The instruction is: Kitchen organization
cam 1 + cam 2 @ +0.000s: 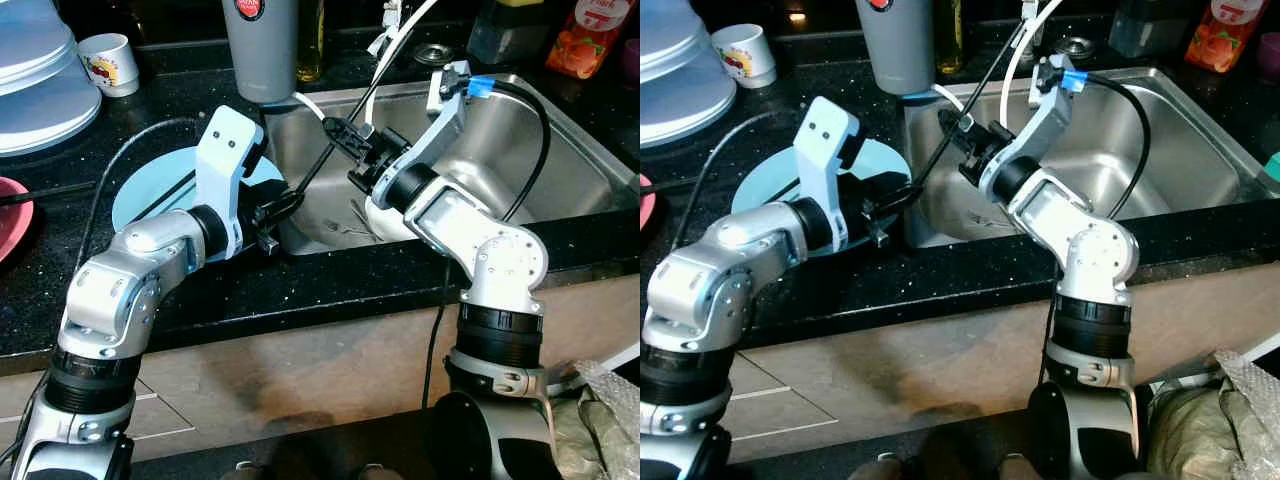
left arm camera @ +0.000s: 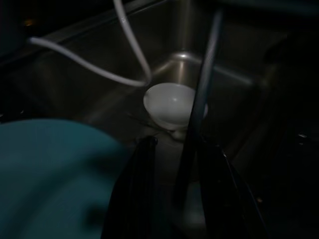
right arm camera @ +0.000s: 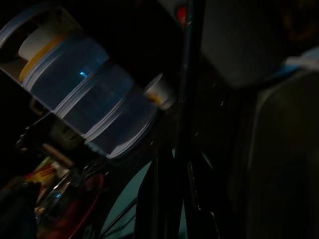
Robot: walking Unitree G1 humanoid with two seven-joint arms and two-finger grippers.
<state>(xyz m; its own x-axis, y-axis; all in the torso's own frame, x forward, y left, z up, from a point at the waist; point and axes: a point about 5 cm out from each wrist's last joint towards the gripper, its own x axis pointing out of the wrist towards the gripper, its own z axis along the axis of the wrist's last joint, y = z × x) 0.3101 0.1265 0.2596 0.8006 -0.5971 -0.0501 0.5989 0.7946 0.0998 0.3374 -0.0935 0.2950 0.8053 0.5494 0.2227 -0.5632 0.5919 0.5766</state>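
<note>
A light blue plate point(image 1: 150, 195) lies flat on the black counter just left of the steel sink point(image 1: 560, 150). My left gripper point(image 1: 283, 210) hovers at the plate's right edge by the sink rim, open and holding nothing; a black chopstick runs between its fingers point(image 2: 144, 189) in the left wrist view. A white bowl point(image 2: 169, 104) sits on the sink floor beyond them. My right gripper point(image 1: 332, 128) reaches leftward over the sink's left part, shut on the black chopstick, pointing toward the counter.
A grey tumbler point(image 1: 260, 45), an oil bottle point(image 1: 310, 40) and a white mug point(image 1: 108, 62) stand at the back. Stacked pale containers point(image 1: 35, 80) and a pink plate point(image 1: 10, 215) are at the left. A juice carton point(image 1: 590, 35) stands back right. White and black cables cross the sink.
</note>
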